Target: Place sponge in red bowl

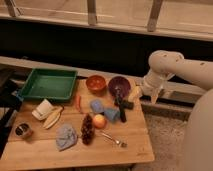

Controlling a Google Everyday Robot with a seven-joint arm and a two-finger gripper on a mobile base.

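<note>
The bench [135, 131] is pale wood, matt; tray [31, 82] (green) smooth plastic; fork [114, 140] shiny metal; rag [66, 136] soft cloth. The pincer [152, 94], beyond the bench's right edge, is matt white plastic.

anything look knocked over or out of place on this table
The white cup appears tipped on its side, and a dark long-handled utensil leans out of the round purple bowl onto the wooden table. Nothing looks spilled. The gripper hovers beside the table's right edge.

white pincer [154, 95] hangs right of purple bowl [119, 85], red bowl [95, 82] and green tray [48, 84].
</note>
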